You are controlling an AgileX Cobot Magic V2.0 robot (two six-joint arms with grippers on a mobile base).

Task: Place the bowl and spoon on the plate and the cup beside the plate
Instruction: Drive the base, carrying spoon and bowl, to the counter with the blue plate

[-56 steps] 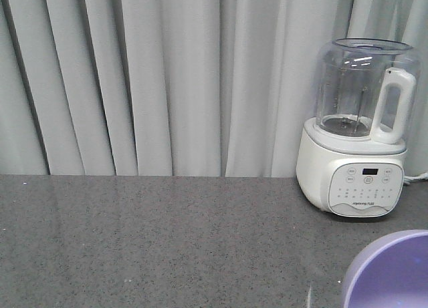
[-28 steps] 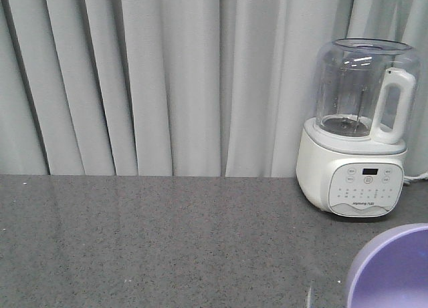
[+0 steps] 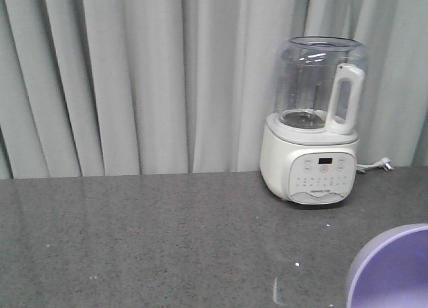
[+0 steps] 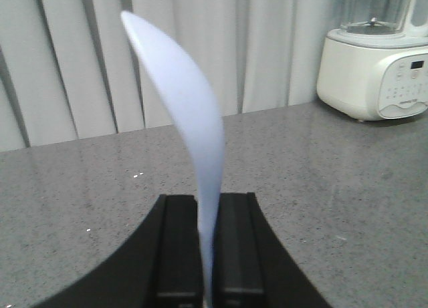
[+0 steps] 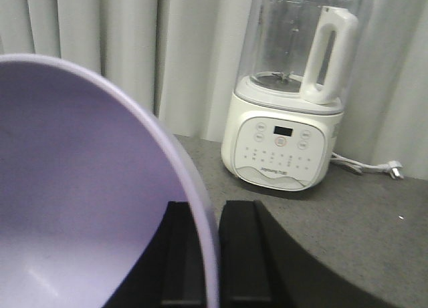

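Blender [image 3: 311, 121] shifted left, plate [image 4: 197, 121] seemingly upright, edge-on

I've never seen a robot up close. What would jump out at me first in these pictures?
A lavender bowl fills the right wrist view, its rim pinched in the right end effector. The left end effector grips a thin pale blue curve, probably the plate edge-on. Behind, a white blender stands on the grey counter.
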